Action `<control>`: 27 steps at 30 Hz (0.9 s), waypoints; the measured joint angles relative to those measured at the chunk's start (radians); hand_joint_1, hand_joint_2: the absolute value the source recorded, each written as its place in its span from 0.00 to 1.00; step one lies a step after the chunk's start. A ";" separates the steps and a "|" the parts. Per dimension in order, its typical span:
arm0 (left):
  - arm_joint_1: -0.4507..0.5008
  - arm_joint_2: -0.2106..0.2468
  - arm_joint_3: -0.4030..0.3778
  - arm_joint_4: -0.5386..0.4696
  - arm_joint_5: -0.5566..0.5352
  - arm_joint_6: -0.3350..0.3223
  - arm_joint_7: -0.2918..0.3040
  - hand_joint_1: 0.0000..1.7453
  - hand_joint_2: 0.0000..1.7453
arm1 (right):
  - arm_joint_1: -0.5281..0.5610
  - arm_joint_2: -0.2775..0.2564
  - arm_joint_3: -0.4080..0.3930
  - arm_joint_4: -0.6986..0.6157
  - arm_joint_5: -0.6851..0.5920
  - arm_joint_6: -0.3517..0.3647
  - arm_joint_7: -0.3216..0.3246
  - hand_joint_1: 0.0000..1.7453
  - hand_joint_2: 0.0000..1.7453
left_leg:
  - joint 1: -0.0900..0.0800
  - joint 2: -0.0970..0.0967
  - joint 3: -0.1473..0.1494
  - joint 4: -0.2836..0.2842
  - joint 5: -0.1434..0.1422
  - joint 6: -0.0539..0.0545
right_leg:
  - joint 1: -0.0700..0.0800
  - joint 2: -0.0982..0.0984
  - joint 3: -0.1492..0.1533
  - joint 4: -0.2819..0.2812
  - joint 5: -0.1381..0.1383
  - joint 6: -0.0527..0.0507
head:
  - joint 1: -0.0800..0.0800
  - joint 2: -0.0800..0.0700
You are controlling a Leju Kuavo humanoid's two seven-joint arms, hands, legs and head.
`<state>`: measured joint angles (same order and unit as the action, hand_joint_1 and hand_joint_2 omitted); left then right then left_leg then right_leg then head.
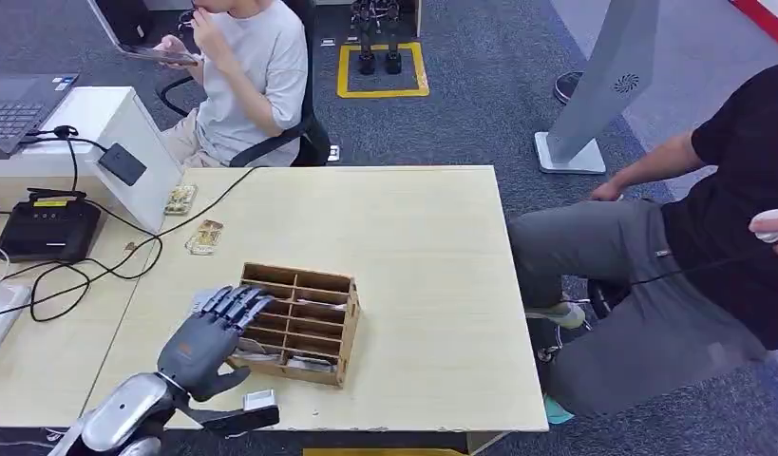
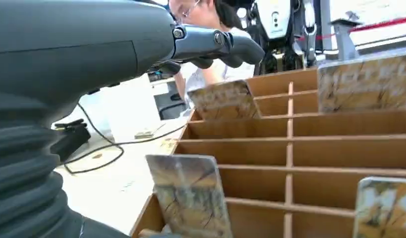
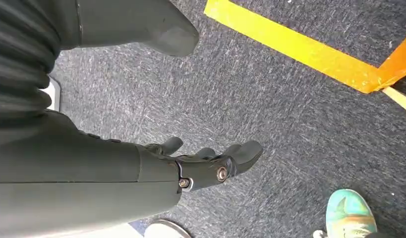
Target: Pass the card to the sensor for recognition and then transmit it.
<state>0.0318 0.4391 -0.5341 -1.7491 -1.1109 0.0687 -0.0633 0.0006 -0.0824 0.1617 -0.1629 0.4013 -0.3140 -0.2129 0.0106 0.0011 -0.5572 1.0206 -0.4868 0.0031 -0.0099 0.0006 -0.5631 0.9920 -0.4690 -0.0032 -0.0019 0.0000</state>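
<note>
Over the front-left part of the pale wooden surface [image 1: 413,237], the head view shows the robot's dark left hand [image 1: 209,337] hovering at the near-left end of the slotted wooden card rack [image 1: 304,323], its fingers stretched over the rack's left compartments and holding nothing I can see. A white angled sensor stand with a dark reader pad [image 1: 123,163] sits at the far-left corner, well apart from the rack, with a black box-shaped device [image 1: 47,228] beside it on the left edge. One person sits behind that corner; another sits off the right edge.

From the left wrist, the fingers [image 2: 215,44] reach out flat above the rack's open slots, spread and touching no card. A marbled tan card [image 2: 191,196] stands upright in the nearest slot, long axis roughly vertical, its face turned toward the wrist and leaning slightly; more cards stand in other slots.

From the right wrist, the right hand [image 3: 205,166] hangs over grey carpet, fingers extended and holding nothing.

I judge this the picking step, not yet done: the next move calls for lowering the fingers and pinching one card's top edge.
</note>
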 joint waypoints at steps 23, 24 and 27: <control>0.002 0.019 0.011 -0.090 -0.056 0.013 0.034 0.00 1.00 | 0.001 0.000 -0.005 0.000 -0.003 0.000 -0.001 0.00 1.00 | 0.000 0.000 0.000 0.000 0.000 0.000 | 0.000 0.000 0.000 0.000 0.000 0.000 | 0.000 0.000; 0.004 0.030 0.019 -0.092 -0.077 0.013 0.043 0.00 1.00 | 0.001 0.000 -0.005 0.000 -0.003 0.000 -0.002 0.00 1.00 | 0.000 0.000 0.000 0.000 0.000 0.000 | 0.000 0.000 0.000 0.000 0.000 0.000 | 0.000 0.000; 0.012 0.053 0.030 -0.096 -0.128 0.009 0.064 0.00 1.00 | 0.002 0.000 -0.006 0.000 -0.006 -0.001 -0.001 0.00 1.00 | 0.000 0.000 0.000 0.000 0.000 0.000 | 0.000 0.000 0.000 0.000 0.000 0.000 | 0.000 0.000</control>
<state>0.0442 0.4925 -0.5039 -1.8448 -1.2391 0.0778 0.0008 0.0023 -0.0820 0.1556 -0.1629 0.3948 -0.3147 -0.2136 0.0110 0.0012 -0.5575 1.0205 -0.4868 0.0030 -0.0096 0.0006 -0.5634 0.9923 -0.4690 -0.0032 -0.0019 0.0000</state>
